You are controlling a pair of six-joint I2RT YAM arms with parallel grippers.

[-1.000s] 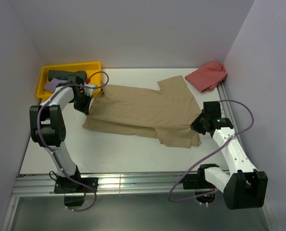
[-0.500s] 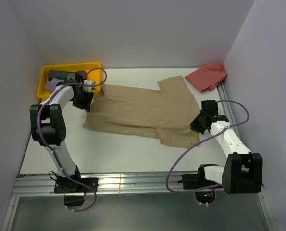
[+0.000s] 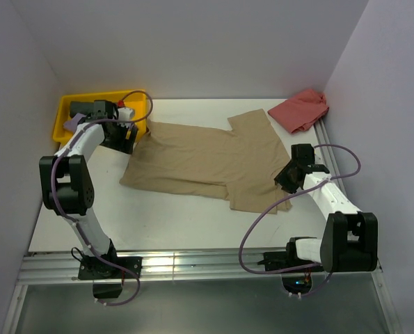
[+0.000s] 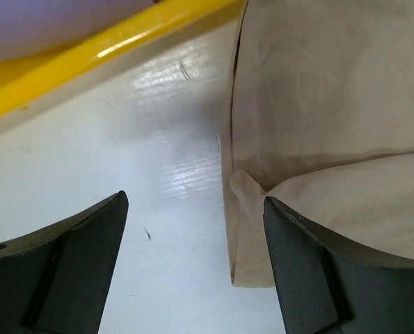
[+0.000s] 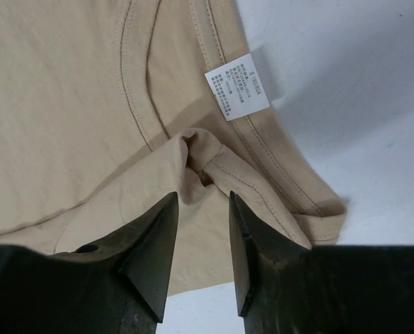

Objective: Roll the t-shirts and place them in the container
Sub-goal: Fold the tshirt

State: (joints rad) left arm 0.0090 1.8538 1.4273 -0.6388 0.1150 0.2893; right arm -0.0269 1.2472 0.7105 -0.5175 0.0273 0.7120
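Left arm (image 3: 81, 149): white links and chunky black joints, a clean two-tone look.
Right arm (image 3: 335, 205): same build, with white tubes and big black housings.
Left cable (image 3: 138, 92): purple and thin, running off the wrist.
Right cable (image 3: 243, 243): purple again, in one long sweep.
Left base (image 3: 109, 268): black block.
Red spot (image 3: 122, 104): small, by the left wrist.
Left gripper (image 4: 193, 202): broad matte-black fingers with rounded corners, and a small hole in one.
Right gripper (image 5: 203, 198): black fingers tapering to wedge points.
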